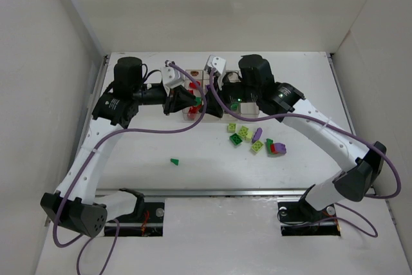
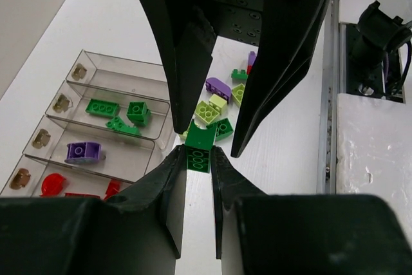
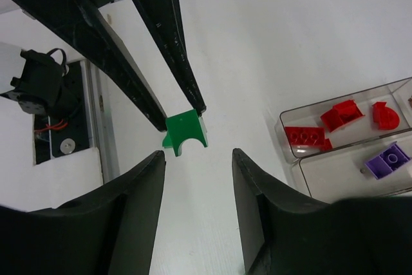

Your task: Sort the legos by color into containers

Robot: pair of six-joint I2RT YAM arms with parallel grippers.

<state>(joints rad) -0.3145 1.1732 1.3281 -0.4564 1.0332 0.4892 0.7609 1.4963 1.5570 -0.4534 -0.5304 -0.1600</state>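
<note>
My left gripper (image 2: pixel 197 156) is shut on a dark green arch-shaped lego (image 2: pixel 199 148), which hangs in the air beside the containers (image 2: pixel 122 64). In the right wrist view the same green lego (image 3: pixel 185 133) sits between the left fingers (image 3: pixel 145 94). My right gripper (image 3: pixel 198 155) faces it with its jaws apart, the lego just beyond their tips. From above, both grippers meet over the containers (image 1: pixel 196 75). The bins hold green legos (image 2: pixel 103 107), a purple one (image 2: pixel 82 151) and red ones (image 3: pixel 338 115). Loose legos (image 1: pixel 248 135) lie in a cluster on the table.
A single green piece (image 1: pixel 174 161) lies alone nearer the arm bases. White walls enclose the table on the left, back and right. A metal rail (image 1: pixel 219 192) runs along the near edge. Purple cables loop from both arms.
</note>
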